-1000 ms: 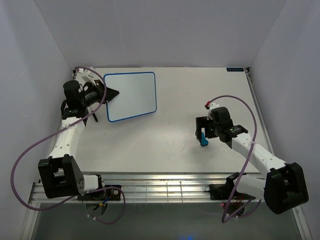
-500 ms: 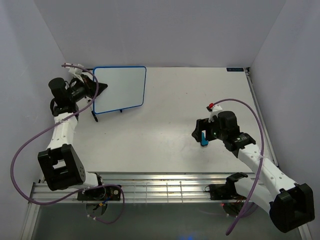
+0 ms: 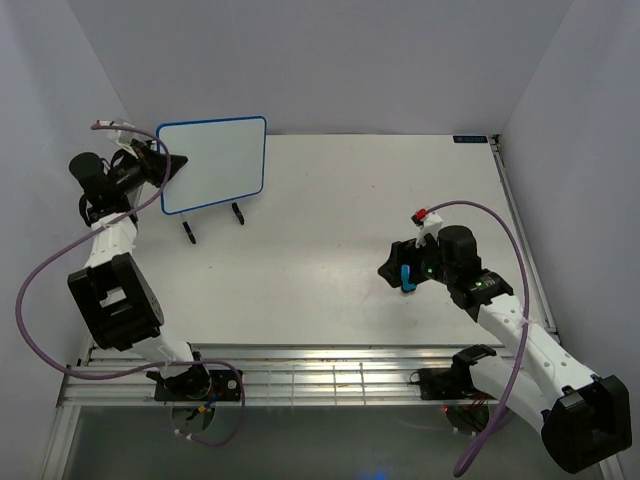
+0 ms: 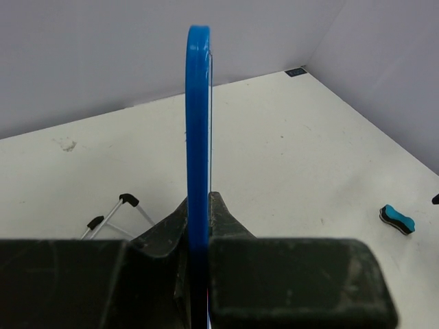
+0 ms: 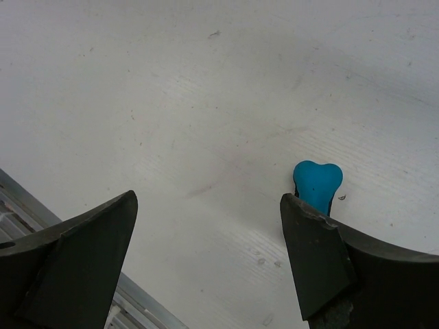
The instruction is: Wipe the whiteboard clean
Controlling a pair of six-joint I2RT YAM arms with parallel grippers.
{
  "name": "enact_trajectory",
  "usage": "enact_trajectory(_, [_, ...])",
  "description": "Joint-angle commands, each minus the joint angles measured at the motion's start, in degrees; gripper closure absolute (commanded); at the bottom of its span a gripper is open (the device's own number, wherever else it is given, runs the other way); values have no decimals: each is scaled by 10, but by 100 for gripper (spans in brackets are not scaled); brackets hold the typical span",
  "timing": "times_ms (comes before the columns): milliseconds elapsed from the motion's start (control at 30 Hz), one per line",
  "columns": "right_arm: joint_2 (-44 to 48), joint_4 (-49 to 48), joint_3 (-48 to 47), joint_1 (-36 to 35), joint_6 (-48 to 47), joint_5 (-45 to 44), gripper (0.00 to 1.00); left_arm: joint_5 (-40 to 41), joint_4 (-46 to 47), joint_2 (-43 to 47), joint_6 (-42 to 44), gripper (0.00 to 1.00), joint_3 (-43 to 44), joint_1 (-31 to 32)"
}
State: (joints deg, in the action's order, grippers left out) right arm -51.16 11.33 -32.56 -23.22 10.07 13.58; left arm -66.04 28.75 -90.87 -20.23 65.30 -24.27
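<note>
1. The left end effector (image 4: pixel 199 216) is clenched on the left edge of the whiteboard (image 3: pixel 212 163), holding it up off the tabletop (image 3: pixel 330 200).
2. The whiteboard hangs just above and behind the wire stand (image 3: pixel 189 233).
3. Well right of the stand, the right end effector (image 5: pixel 208 205) gapes wide, gripping nothing, with a blue eraser (image 5: pixel 317 179) just beside it.

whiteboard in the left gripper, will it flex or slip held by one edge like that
Probably stiff: the whiteboard rises straight from the left gripper, with no visible bow. Likely light, as a pinch on one side of the frame holds it up. It might swivel in that narrow grip if pressed far from the pinch.
</note>
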Motion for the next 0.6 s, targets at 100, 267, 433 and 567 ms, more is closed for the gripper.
enact_trajectory(100, [10, -18, -3, -15, -6, 21, 10, -59, 83, -25, 17, 100, 42, -29])
enact_trajectory(267, [14, -13, -7, -24, -7, 5, 10, -95, 92, -72, 12, 100, 76, -49])
enact_trajectory(433, [4, -11, -11, -27, -11, 0, 10, -123, 120, -119, 1, 100, 77, -50])
enact_trajectory(567, [-5, -11, -9, -29, -12, -9, 10, -137, 238, -146, -81, 100, 61, -53])
